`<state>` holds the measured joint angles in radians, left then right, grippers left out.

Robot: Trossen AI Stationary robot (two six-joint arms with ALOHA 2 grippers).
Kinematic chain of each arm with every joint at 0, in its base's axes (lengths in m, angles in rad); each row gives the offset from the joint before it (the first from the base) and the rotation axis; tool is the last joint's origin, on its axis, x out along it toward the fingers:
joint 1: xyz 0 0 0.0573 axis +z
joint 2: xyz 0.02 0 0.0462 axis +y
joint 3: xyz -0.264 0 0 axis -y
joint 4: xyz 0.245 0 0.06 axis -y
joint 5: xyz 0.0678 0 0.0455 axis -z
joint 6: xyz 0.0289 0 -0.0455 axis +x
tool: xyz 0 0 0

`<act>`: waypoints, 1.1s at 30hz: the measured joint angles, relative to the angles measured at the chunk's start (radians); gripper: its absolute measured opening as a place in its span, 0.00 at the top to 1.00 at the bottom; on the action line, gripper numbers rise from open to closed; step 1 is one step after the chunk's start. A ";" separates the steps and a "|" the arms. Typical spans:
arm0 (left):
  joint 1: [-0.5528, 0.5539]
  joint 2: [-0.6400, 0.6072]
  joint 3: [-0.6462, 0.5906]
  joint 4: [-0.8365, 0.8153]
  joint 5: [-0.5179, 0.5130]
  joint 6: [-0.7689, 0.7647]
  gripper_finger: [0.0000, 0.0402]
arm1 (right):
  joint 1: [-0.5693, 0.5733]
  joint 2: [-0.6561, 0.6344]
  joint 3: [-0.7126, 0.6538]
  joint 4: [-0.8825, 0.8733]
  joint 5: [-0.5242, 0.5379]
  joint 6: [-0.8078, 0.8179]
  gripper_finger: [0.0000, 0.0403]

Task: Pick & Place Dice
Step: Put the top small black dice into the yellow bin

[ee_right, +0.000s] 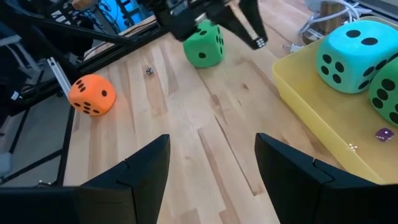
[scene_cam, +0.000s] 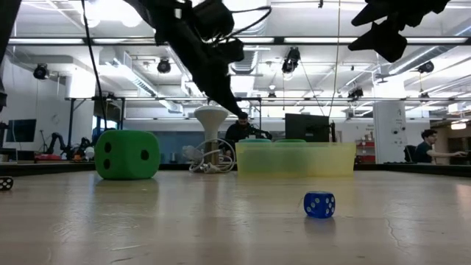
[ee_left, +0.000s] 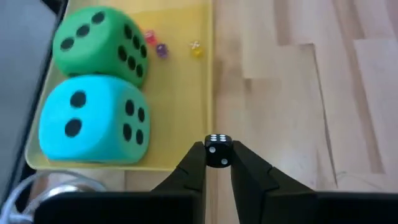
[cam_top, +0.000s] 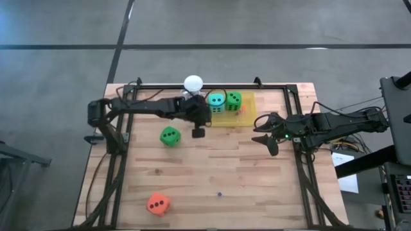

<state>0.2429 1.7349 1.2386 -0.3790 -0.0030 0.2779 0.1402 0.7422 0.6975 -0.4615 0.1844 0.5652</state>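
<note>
I see the wooden table (cam_top: 212,179) with a yellow tray (ee_left: 180,93) holding a teal die (ee_left: 93,121) and a green die (ee_left: 99,40). Another green die (cam_top: 169,135) and an orange die (cam_top: 157,203) sit on bare wood. My left gripper (ee_left: 217,163) pinches a tiny black die (ee_left: 218,150) just outside the tray's edge. My right gripper (ee_right: 211,168) hangs released beside the tray.
</note>
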 joint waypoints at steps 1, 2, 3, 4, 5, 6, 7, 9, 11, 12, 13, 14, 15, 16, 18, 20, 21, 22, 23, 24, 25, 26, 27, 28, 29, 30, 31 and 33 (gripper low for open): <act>0.011 0.004 0.003 0.001 0.007 -0.009 0.89 | 0.000 0.000 0.000 0.004 0.000 0.000 0.43; 0.023 0.004 0.006 0.011 0.013 -0.021 0.89 | 0.000 0.000 0.000 0.008 0.000 0.000 0.43; 0.034 0.004 0.007 0.023 0.016 -0.029 0.89 | 0.000 0.000 0.000 0.012 0.000 0.000 0.43; 0.045 0.004 0.007 0.028 0.022 -0.038 0.89 | 0.000 0.000 0.000 0.019 0.000 0.000 0.43; 0.054 0.005 0.007 0.033 0.030 -0.043 0.89 | 0.000 0.000 0.000 0.029 0.000 0.000 0.43; 0.062 0.010 0.008 0.044 0.035 -0.044 0.89 | 0.000 0.000 0.000 0.035 0.000 0.000 0.43; 0.070 0.013 0.008 0.045 0.042 -0.045 0.89 | 0.000 0.000 0.000 0.041 0.000 -0.001 0.43; 0.075 0.025 0.005 0.054 0.047 -0.045 0.89 | 0.000 0.000 0.000 0.052 0.000 -0.005 0.43; 0.078 0.031 0.006 0.072 0.049 -0.047 0.89 | 0.000 0.000 0.000 0.059 0.000 -0.007 0.43; 0.078 0.033 0.004 0.067 0.049 -0.048 0.89 | 0.000 0.000 0.000 0.062 0.000 -0.007 0.43; 0.078 0.043 0.004 0.079 0.049 -0.048 0.89 | 0.000 0.001 0.000 0.065 0.000 -0.007 0.43; 0.078 0.048 0.006 0.099 0.055 -0.048 0.89 | 0.000 0.001 0.000 0.067 0.000 -0.007 0.43; 0.080 0.051 0.006 0.099 0.058 -0.051 0.89 | 0.000 0.002 0.000 0.071 0.000 -0.007 0.43; 0.081 0.053 0.004 0.089 0.060 -0.051 0.89 | 0.000 0.003 0.000 0.080 0.000 -0.007 0.43; 0.082 0.069 0.006 0.118 0.057 -0.048 0.89 | 0.000 0.004 0.000 0.090 0.000 -0.008 0.43; 0.084 0.086 0.005 0.109 0.057 -0.050 0.89 | 0.000 0.008 0.000 0.091 0.000 -0.008 0.43; 0.084 0.098 0.006 0.119 0.057 -0.051 0.89 | 0.000 0.009 0.000 0.091 0.000 -0.008 0.43; 0.085 0.109 0.007 0.124 0.057 -0.051 0.89 | 0.000 0.010 0.000 0.091 0.000 -0.008 0.43; 0.085 0.118 0.006 0.119 0.057 -0.051 0.89 | 0.000 0.013 0.000 0.093 0.000 -0.007 0.43; 0.085 0.125 0.006 0.117 0.057 -0.051 0.89 | 0.000 0.015 0.000 0.100 0.000 -0.008 0.43; 0.085 0.132 0.006 0.120 0.057 -0.051 0.89 | 0.000 0.015 0.000 0.101 -0.001 -0.008 0.43; 0.085 0.137 0.007 0.122 0.057 -0.051 0.89 | 0.000 0.017 0.000 0.099 -0.001 -0.008 0.43; 0.086 0.141 0.007 0.121 0.057 -0.051 0.89 | 0.000 0.021 0.000 0.101 -0.001 -0.007 0.43; 0.086 0.146 0.007 0.121 0.057 -0.051 0.89 | 0.000 0.022 0.000 0.102 -0.001 -0.008 0.43; 0.086 0.150 0.007 0.123 0.057 -0.051 0.89 | 0.000 0.023 0.000 0.098 -0.002 -0.007 0.43; 0.086 0.152 0.006 0.123 0.057 -0.051 0.89 | 0.000 0.024 0.000 0.099 -0.002 -0.007 0.43; 0.086 0.154 0.007 0.127 0.057 -0.051 0.89 | 0.000 0.025 0.000 0.100 -0.002 -0.008 0.43; 0.086 0.159 0.007 0.129 0.058 -0.050 0.89 | 0.000 0.026 0.000 0.100 -0.002 -0.007 0.43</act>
<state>0.3290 1.8941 1.2453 -0.2504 0.0549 0.2276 0.1399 0.7677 0.6979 -0.3617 0.1825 0.5578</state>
